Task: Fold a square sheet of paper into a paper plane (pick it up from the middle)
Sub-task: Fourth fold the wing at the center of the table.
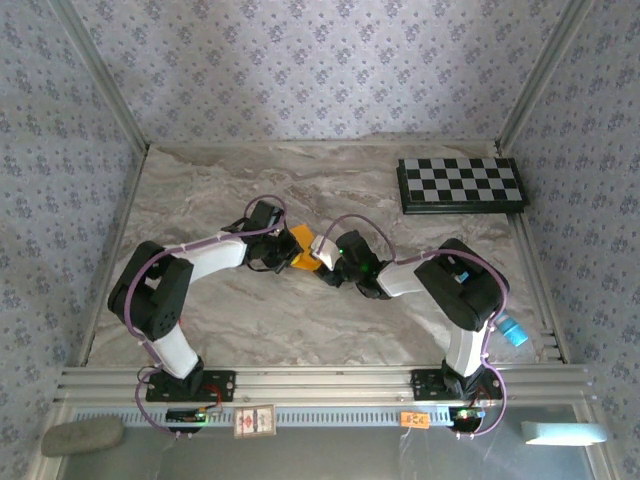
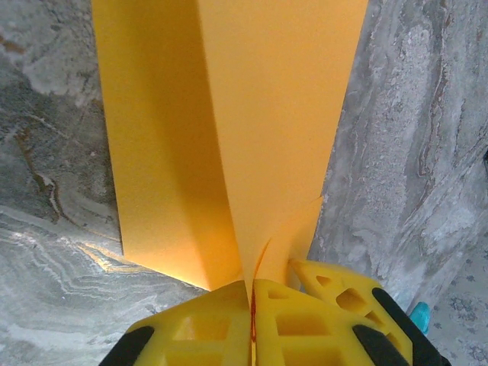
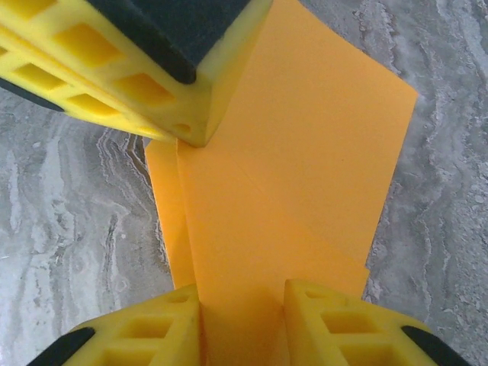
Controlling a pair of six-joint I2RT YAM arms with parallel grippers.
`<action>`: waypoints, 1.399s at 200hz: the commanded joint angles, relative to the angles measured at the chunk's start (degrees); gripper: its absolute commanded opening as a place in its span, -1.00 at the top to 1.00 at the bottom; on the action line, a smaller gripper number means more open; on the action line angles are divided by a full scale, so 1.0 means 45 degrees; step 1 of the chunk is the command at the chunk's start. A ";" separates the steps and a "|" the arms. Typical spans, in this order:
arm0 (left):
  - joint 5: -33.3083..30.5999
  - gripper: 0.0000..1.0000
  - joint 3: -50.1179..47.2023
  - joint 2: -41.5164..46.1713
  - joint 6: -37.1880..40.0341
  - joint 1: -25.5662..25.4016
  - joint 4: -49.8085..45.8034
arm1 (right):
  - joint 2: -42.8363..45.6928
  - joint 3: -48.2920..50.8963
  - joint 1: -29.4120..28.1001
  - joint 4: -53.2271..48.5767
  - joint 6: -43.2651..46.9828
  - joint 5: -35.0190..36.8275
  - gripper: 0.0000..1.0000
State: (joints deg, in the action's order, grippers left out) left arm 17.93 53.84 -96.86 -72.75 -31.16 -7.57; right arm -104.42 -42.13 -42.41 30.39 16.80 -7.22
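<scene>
From above, the thin, matte orange-yellow square sheet of paper (image 1: pixel 302 248) is lifted off the grey marble-patterned table (image 1: pixel 250 310) near its middle, well apart from the black-and-white checkerboard (image 1: pixel 460 185) at the far right. Both arms reach inward with elbows bent, so the left gripper (image 1: pixel 283 250) and right gripper (image 1: pixel 318 262) meet at the sheet from opposite sides. In the left wrist view the sheet rises from the yellow fingers (image 2: pixel 206 324) in a V-shaped fold, and the jaws are pinched tight on its lower edge. The right wrist view shows the right gripper's (image 3: pixel 244 305) jaws set narrowly on either side of the sheet's near end, a gap visible between them, so it does not look clamped, while the left gripper (image 3: pixel 187 126) holds the far end. The paper is light, limp and easily creased, so I judge it best held at the fold line or edges, with gentle, even tension between the arms.
</scene>
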 commanded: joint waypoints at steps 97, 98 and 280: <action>-0.1271 0.17 -0.1142 0.2765 0.0934 0.1331 0.0395 | -0.0331 -0.0224 0.0245 -0.0215 -0.1241 -0.1749 0.77; -0.1271 0.17 -0.1193 0.2799 0.0933 0.1334 0.0424 | -0.0331 -0.0226 0.0255 -0.0213 -0.1276 -0.1781 0.77; -0.0511 0.54 -0.3696 0.1485 -0.0109 0.0111 0.5109 | -0.1004 -0.0589 0.1286 0.0747 -0.5949 -0.4656 0.79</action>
State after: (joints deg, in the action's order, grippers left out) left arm 15.00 37.10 -88.27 -72.77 -29.91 12.67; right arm -107.66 -43.33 -37.28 32.69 -6.57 -25.58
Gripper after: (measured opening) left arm 0.233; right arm 0.106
